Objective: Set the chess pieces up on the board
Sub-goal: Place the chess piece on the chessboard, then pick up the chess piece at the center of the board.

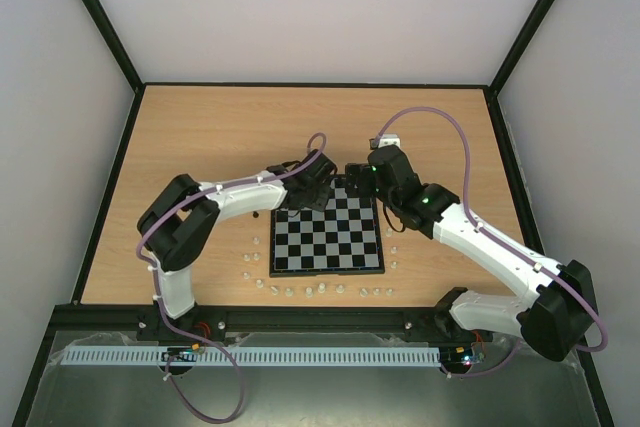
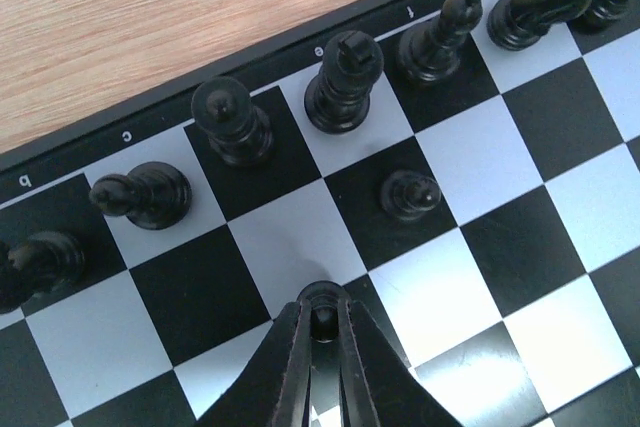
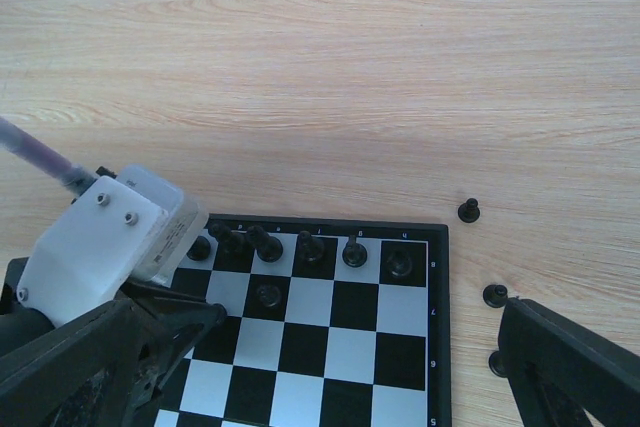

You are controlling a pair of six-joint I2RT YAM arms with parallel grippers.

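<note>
Bright, even, diffuse light; shadows soft and faint. Pale sheen on the board (image 2: 480, 177) in left wrist view. Top view coarse in fine detail.

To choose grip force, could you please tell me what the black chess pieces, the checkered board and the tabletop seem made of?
Small black chess pieces: probably moulded plastic, glossy, with soft highlights on their rounded tops. Square black-and-grey checkered chessboard: smooth, semi-gloss, likely plastic or laminate; the squares reflect light. Pale brown tabletop: wood or wood-look laminate, matte, visible grain.
</note>
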